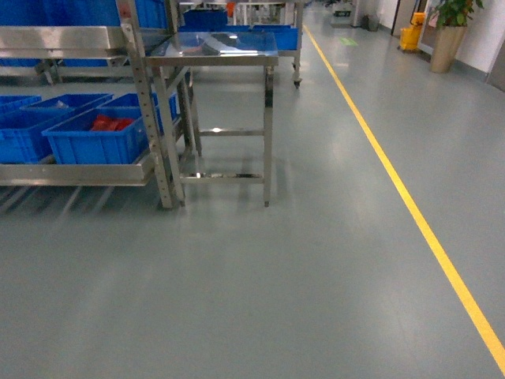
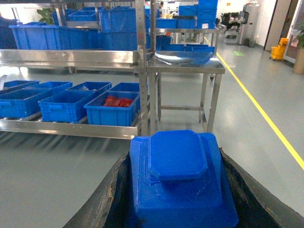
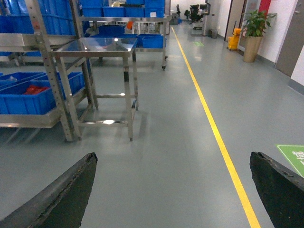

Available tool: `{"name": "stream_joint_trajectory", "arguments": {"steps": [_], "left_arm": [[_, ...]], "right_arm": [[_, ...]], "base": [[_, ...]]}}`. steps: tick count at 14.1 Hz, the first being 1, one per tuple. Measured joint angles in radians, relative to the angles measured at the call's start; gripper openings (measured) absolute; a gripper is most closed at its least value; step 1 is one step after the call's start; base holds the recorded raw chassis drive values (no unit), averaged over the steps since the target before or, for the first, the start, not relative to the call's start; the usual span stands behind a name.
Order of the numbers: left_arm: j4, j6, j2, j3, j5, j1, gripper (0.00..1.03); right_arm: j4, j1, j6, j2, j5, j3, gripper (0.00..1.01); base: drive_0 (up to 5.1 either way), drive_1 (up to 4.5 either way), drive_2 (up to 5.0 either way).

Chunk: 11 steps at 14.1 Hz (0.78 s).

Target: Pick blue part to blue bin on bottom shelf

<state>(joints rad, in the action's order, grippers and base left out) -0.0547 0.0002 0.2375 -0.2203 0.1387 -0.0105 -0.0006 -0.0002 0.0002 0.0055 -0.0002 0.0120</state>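
The blue part (image 2: 178, 175), a stepped flat block with an octagonal raised top, fills the bottom of the left wrist view. My left gripper (image 2: 175, 161) is shut on it, a black finger on each side. Ahead to the left, several blue bins (image 2: 64, 105) stand on the bottom shelf (image 2: 66, 128); one bin (image 2: 111, 111) holds red parts. The head view shows the same bins (image 1: 95, 142) on the bottom shelf (image 1: 71, 175) at the left, with neither gripper in sight. My right gripper (image 3: 173, 156) is open over bare floor, nothing between its fingers.
A small steel table (image 1: 213, 55) stands right of the rack's perforated upright (image 1: 154, 118). A yellow floor line (image 1: 394, 174) runs along the right. A potted plant (image 1: 450, 31) and yellow mop bucket (image 1: 410, 35) stand far off. More blue bins are stacked behind.
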Motion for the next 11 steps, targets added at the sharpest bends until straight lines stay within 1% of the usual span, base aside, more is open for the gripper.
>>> {"name": "stream_joint_trajectory", "arguments": {"steps": [11], "left_arm": [[-0.002,0.0,0.0,0.0,-0.001,0.0,0.44]], "right_arm": [[-0.004,0.0,0.0,0.0,0.0,0.0,0.98]], "base": [[0.0,4.17,-4.2]]}}
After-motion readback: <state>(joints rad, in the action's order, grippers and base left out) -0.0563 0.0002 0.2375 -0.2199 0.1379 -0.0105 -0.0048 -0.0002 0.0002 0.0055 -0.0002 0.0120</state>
